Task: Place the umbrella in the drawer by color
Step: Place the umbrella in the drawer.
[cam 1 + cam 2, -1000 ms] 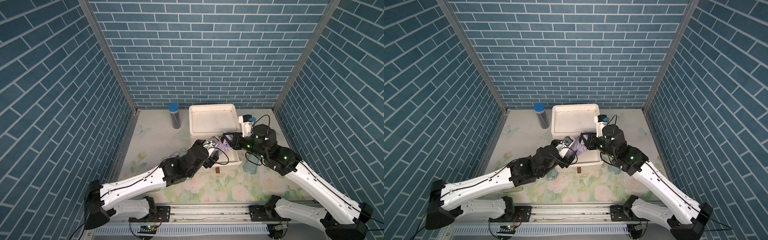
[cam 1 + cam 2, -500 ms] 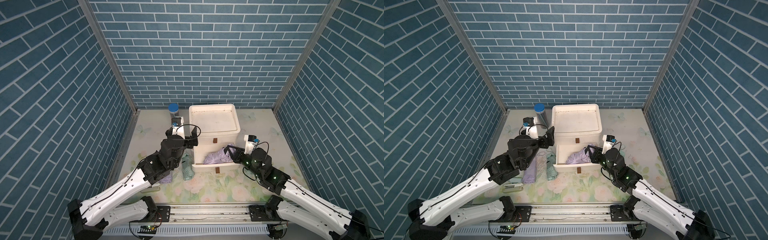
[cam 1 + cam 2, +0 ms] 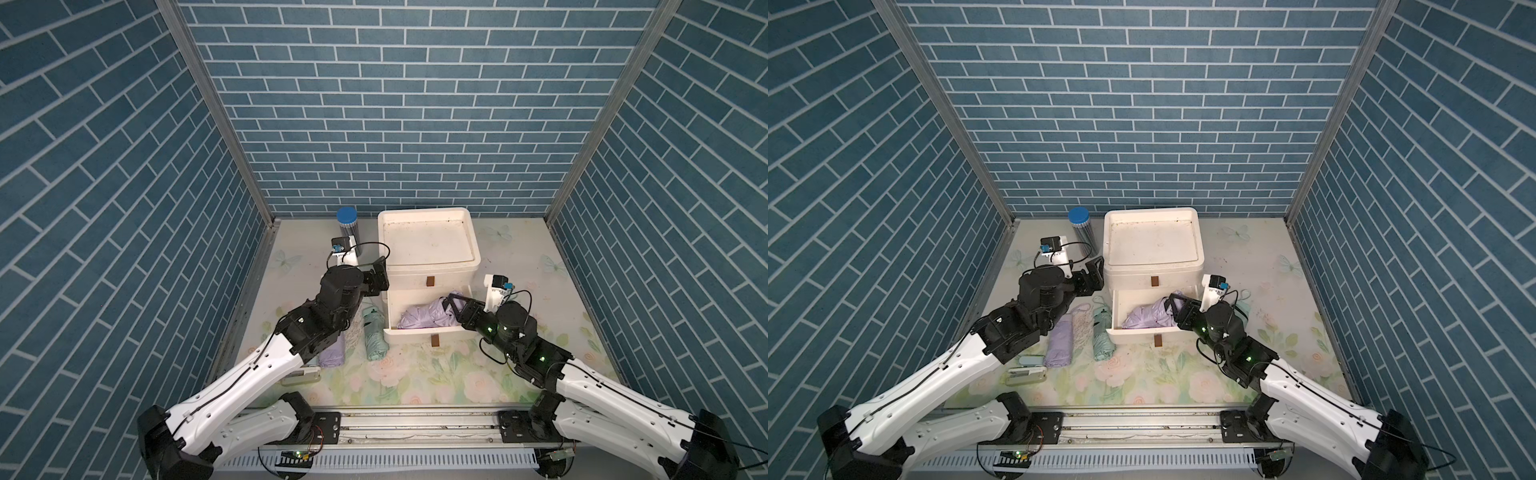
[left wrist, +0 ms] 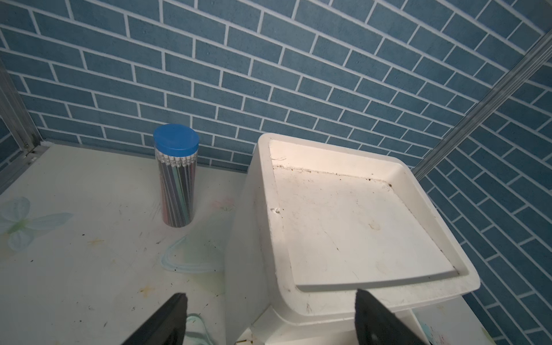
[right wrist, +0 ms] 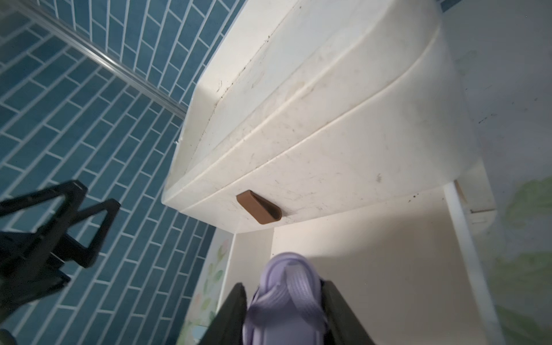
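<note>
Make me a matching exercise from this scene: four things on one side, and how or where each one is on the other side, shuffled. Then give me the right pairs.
Things
1. mint green umbrella
2. pencil jar
3. upper drawer
4. lower drawer

States
A. pulled out, with a purple umbrella in it
B. standing upright, blue lid on top
C. lying flat on the table beside the cabinet
D. pushed shut

Pairs: 1-C, 2-B, 3-D, 4-A
</note>
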`<state>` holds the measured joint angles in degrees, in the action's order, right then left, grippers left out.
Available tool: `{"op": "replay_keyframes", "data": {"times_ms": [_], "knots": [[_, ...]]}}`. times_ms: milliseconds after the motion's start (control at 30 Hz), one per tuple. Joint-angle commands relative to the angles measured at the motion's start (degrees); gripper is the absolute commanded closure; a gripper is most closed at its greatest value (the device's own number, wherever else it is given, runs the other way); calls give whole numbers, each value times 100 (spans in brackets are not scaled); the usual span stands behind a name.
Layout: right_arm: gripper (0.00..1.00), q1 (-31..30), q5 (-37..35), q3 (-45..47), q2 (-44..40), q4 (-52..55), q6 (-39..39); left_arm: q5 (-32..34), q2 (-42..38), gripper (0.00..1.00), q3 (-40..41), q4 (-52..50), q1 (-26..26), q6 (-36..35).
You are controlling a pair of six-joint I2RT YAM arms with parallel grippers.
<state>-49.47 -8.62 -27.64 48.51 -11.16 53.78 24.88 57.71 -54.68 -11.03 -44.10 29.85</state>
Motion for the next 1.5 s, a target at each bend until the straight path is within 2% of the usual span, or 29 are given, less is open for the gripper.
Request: {"op": "replay_keyframes", "data": {"times_ms": [0,133,267,533,600,700,800,900,1000,1200,1467], "knots": [[34,-36,-122,-194,98,396,-91,-164,41,10,104,-136,41,118],[25,-40,-340,-756,486,1361,-474,-125,115,10,124,-168,68,175],[20,-43,-756,-1520,964,2517,-956,-142,212,10,80,-246,94,236],[20,-41,-1114,-2100,959,3383,-1541,-115,178,10,183,-404,176,399],[21,-57,-1071,-2162,903,3432,-1655,-117,183,10,202,-442,216,450],[26,-75,-545,-2146,952,3203,-1846,-124,222,11,220,-526,274,530],[27,-316,-175,-2213,1329,3075,-2024,-22,255,12,288,-693,321,721],[29,-612,-302,-2496,1957,3345,-2081,154,250,14,409,-1009,454,1025],[30,-712,-330,-2631,2421,3394,-2060,-24,109,16,682,-1141,715,1294],[34,-713,-332,-2768,2954,3334,-1986,-297,-77,26,1091,-1332,885,1579],[34,-633,-881,-2920,3440,3311,-2010,-397,-207,31,1634,-1741,976,2169]]}}
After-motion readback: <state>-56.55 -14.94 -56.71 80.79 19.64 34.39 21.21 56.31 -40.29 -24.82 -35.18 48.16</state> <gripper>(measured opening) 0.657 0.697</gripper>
